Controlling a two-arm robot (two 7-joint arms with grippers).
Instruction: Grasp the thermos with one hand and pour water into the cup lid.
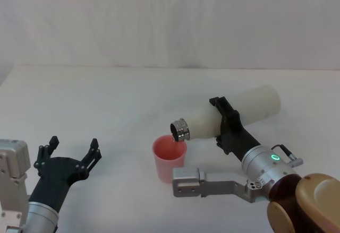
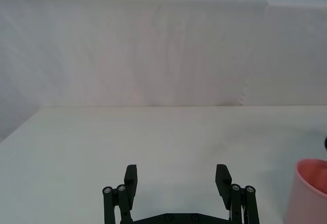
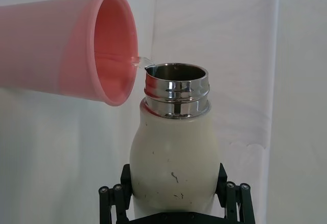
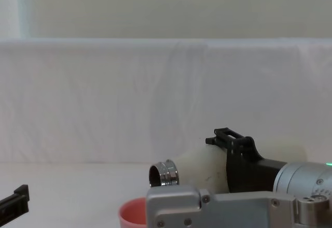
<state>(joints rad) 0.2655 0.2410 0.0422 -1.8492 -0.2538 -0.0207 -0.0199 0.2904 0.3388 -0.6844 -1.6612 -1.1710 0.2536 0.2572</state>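
The right tool (image 1: 227,124) is clamped around the middle of the thermos (image 1: 234,115), one finger on each flank, and holds the bottle tipped close to level above the counter (image 1: 106,100). Gripping mid-body rather than near the neck likely keeps the fingers clear of the steel mouth and leaves the spout free to reach out over the cup lid (image 1: 169,157). The cup lid stands upright on the counter, in front of the robot and close to the middle, with the thermos's threaded neck hanging just over its far rim. In the right wrist view a thin clear stream runs from the lip of the neck into the pink cup, so the tilt appears set just past the point where water spills, which looks like a slow, controlled pour.

The left tool (image 1: 71,156) rests low on the robot's left, well apart from the cup lid, its fingers spread wide and holding nothing; it seems parked out of the way.

How full the cup lid is cannot be judged. In the chest view the right arm covers most of the cup lid, and the wrist hides the thermos's base
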